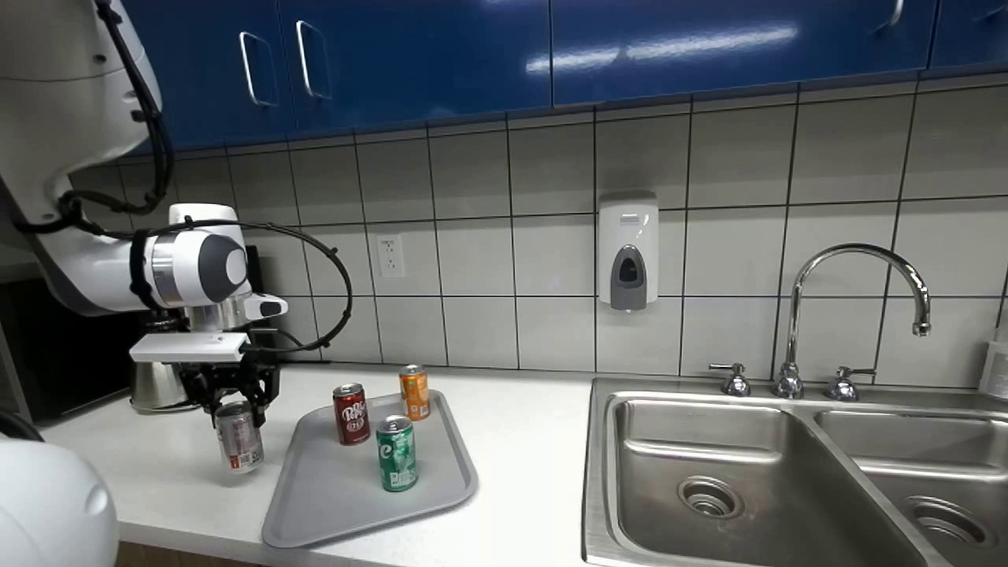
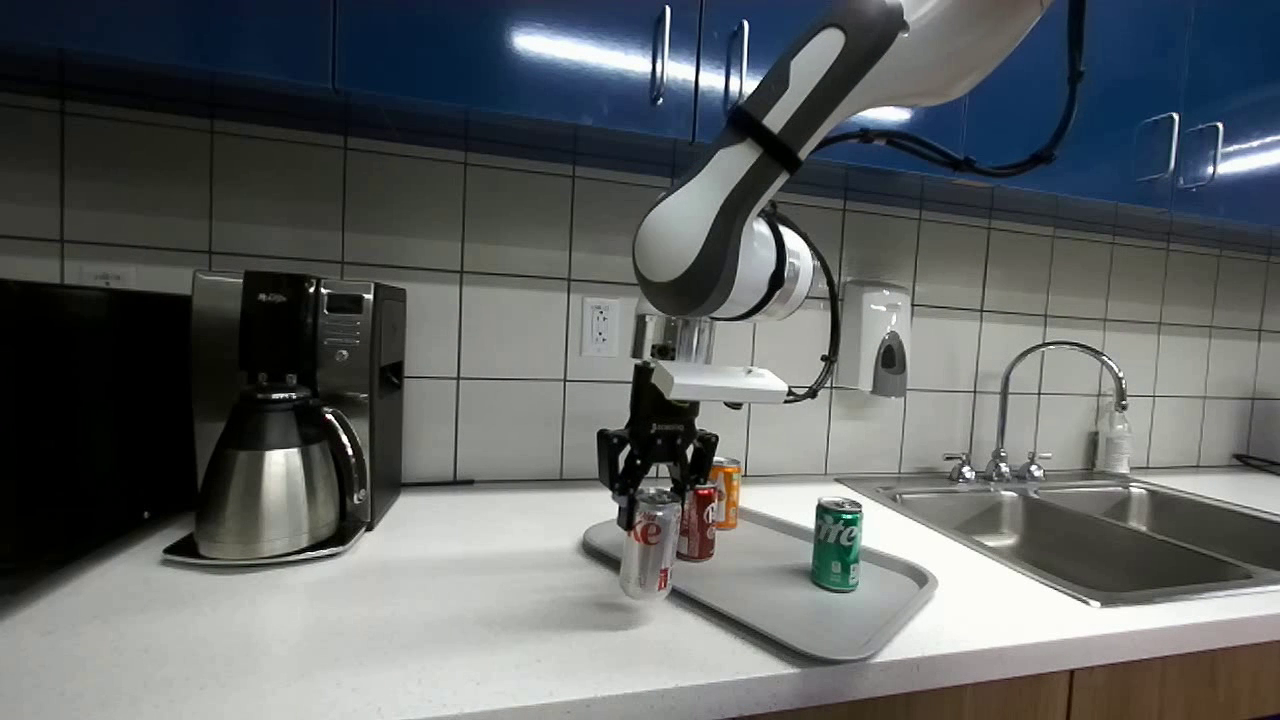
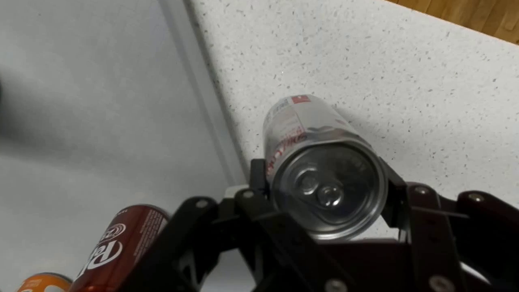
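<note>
A silver Diet Coke can (image 1: 240,449) is held between the fingers of my gripper (image 1: 238,417). The can (image 2: 648,560) is nearly upright, slightly tilted, and appears a little above the white counter (image 2: 400,640). In the wrist view, the fingers (image 3: 324,186) press both sides near the top of the can (image 3: 302,121). It is just beside the grey tray (image 1: 339,508). A dark red Dr Pepper can (image 1: 352,415), an orange can (image 1: 415,392) and a green Sprite can (image 1: 397,455) stand on the tray. The Dr Pepper can (image 2: 700,530) is nearest to the gripper.
A coffee maker (image 2: 345,400) with a steel carafe (image 2: 270,500) stands at the back, beside a black appliance (image 2: 90,420). A steel sink (image 1: 600,472) with a faucet (image 1: 795,315) lies beyond the tray. A soap dispenser (image 1: 628,252) and blue cabinets (image 1: 433,55) are on the wall.
</note>
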You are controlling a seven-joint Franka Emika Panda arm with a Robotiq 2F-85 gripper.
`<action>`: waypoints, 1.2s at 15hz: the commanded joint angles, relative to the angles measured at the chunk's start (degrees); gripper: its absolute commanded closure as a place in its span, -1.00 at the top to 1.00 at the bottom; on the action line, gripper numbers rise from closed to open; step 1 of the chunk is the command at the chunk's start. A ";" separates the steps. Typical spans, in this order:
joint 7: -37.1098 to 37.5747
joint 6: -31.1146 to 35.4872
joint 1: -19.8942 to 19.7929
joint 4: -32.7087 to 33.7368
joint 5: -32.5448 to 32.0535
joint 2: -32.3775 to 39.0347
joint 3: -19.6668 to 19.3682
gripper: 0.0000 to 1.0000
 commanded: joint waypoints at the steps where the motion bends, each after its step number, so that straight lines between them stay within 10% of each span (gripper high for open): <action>1: 0.36 1.06 0.37 0.95 -2.30 1.76 -0.27 -0.23; 10: -1.08 -0.28 0.20 1.59 -1.76 3.39 -0.15 -0.23; 11: -1.16 -0.59 0.20 1.60 -1.82 3.26 -0.16 0.77; 18: -3.26 -2.83 -0.44 2.08 -0.16 0.88 0.45 1.00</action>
